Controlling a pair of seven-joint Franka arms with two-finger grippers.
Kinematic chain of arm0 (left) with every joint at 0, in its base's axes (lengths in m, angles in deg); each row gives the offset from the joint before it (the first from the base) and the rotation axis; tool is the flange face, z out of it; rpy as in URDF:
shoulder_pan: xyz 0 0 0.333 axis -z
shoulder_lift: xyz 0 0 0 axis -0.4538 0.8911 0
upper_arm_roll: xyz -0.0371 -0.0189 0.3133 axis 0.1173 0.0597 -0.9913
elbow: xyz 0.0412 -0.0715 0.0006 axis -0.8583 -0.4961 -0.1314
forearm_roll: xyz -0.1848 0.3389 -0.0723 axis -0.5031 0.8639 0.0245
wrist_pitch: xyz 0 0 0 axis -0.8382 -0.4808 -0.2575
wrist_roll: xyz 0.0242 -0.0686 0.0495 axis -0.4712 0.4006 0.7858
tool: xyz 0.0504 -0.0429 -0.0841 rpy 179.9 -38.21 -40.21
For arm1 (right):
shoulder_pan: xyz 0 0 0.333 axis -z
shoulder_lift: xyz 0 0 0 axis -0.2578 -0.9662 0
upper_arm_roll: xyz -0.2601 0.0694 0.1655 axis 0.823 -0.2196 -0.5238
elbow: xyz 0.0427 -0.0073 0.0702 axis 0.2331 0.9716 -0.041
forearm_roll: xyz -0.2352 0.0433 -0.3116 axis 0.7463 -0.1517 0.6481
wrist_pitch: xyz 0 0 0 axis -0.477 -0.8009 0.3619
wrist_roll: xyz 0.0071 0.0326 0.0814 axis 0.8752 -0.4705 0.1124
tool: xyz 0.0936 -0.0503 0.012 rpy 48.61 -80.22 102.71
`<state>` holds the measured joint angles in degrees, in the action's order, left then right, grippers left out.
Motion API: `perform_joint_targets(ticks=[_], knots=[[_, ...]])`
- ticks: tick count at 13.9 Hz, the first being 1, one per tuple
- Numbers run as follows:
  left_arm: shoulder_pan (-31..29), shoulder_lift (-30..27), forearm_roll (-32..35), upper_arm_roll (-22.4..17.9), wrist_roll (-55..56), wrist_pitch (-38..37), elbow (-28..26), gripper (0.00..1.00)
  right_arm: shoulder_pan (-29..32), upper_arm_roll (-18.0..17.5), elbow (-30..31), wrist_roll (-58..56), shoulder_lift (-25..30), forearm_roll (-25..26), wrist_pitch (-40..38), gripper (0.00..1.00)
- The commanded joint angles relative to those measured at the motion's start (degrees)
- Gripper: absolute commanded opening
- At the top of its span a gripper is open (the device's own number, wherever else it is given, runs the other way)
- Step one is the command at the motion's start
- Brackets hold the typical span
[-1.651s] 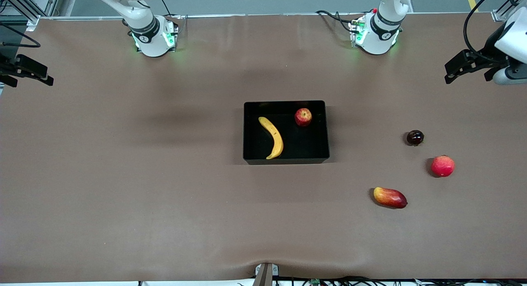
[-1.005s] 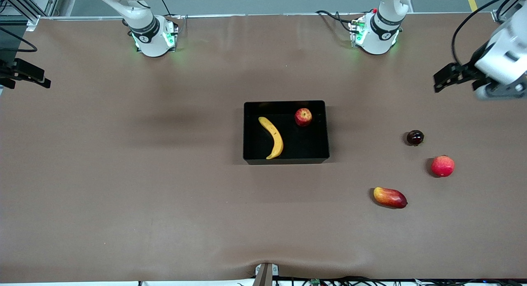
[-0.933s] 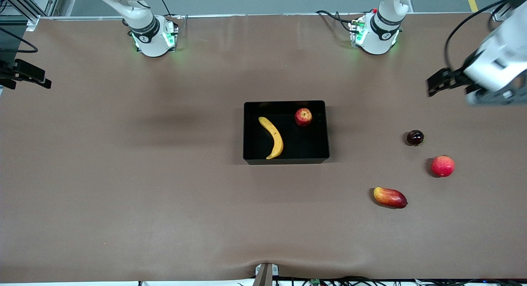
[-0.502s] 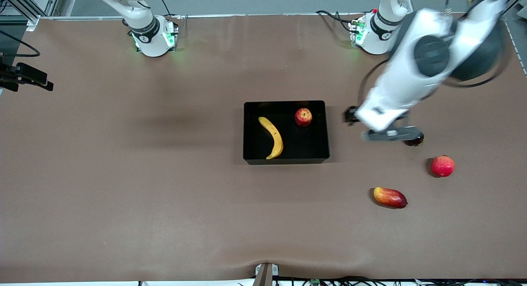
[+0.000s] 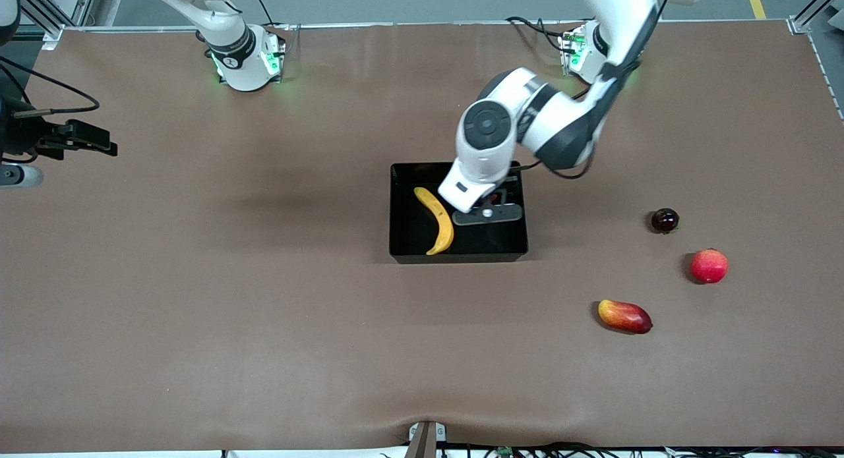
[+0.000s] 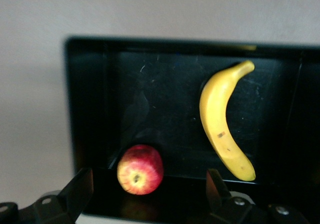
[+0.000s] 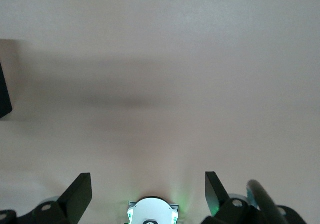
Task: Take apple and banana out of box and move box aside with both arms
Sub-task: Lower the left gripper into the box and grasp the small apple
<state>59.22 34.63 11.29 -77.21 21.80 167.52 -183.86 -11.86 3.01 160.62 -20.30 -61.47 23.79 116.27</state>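
While the apple [image 6: 140, 169] lay against the wall of the box [image 5: 402, 211] toward the robots' bases, at the corner nearer the left arm's end of the table, nothing yet gripped it; in the front view the left arm hid it entirely, so only the left wrist view showed it, stem dimple up and sitting between the two spread fingertips, which judged as a line-up for a straight descent onto it; the banana [image 5: 436, 219] rested on the floor of the same box, toward the right arm's end, its curve running from the robots' wall to the wall nearer the front camera, well apart from the apple, so either fruit could be lifted without disturbing its neighbour; the box itself stood at the middle of the table [image 5: 264, 326], both fruits inside it, so no part of the task looked done; the left gripper [image 6: 145, 191] hung over the apple's corner of the box with its fingers wide and empty; the right gripper [image 5: 99, 145] waited over the edge of the table at the right arm's end, fingers wide too and holding nothing, probably kept clear until its turn; a dark round fruit [image 5: 664, 220], a pinkish-red round fruit [image 5: 709, 265] and a mango [image 5: 624, 316] lay on the bare table toward the left arm's end, apart from the box.
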Motion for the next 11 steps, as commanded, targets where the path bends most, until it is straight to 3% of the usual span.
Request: perform_joint_targets(ticks=[1, 5, 9, 10, 11], knots=[[0.1, -1.0, 1.3, -0.4, 0.9, 6.3, -8.4, 1.00, -0.3, 0.0, -0.4, 0.2, 0.2, -0.4, -0.9, 1.00], [0.6, 0.7, 1.3, -0.4, 0.8, 10.9, -14.2, 1.00, -0.4, 0.0, 0.5, 0.2, 0.3, -0.4, -1.0, 1.00], [0.6, 2.9, 1.3, -0.4, 1.0, 11.0, -14.7, 1.00, -2.5, -0.1, 0.6, 5.3, 0.6, -0.6, -1.2, 1.00], [0.6, 3.2, 1.3, -0.4, 0.9, 11.0, -14.6, 0.82, -4.1, 0.0, 0.6, 7.9, 0.7, -0.6, -1.1, 1.00], [0.6, 3.5, 1.3, -0.4, 0.9, 11.0, -14.5, 0.53, -4.7, 0.0, 0.5, 8.6, 0.7, -0.6, -1.1, 1.00]])
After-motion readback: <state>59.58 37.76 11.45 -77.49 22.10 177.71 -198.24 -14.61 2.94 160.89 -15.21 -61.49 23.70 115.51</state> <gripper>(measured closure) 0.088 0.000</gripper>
